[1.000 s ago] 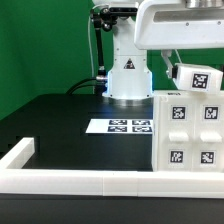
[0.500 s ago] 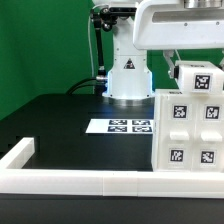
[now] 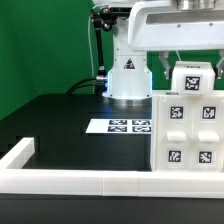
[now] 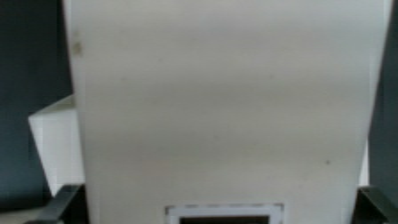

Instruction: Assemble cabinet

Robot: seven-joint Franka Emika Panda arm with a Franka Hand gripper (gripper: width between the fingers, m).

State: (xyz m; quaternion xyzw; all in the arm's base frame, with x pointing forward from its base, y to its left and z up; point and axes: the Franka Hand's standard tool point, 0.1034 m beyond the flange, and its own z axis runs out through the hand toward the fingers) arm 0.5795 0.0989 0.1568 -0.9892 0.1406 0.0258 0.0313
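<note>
The large white cabinet body (image 3: 190, 135) stands at the exterior view's right, with a grid of square tags on its front. My gripper (image 3: 190, 64) is right above it, shut on a smaller white cabinet block (image 3: 191, 82) with one tag. The block sits upright just over the body's top edge; I cannot tell whether they touch. In the wrist view the held block (image 4: 222, 100) fills most of the picture, with a tag edge at its lower end. The dark fingers (image 4: 63, 205) show at both of its sides, around my gripper (image 4: 222, 205).
The marker board (image 3: 128, 126) lies flat on the black table in front of the robot base (image 3: 128, 78). A long low white border rail (image 3: 90, 183) runs along the table's near edge and turns back at the exterior view's left (image 3: 18, 152).
The held block has shifted toward the exterior view's left and turned from tilted to upright, over the cabinet body.
</note>
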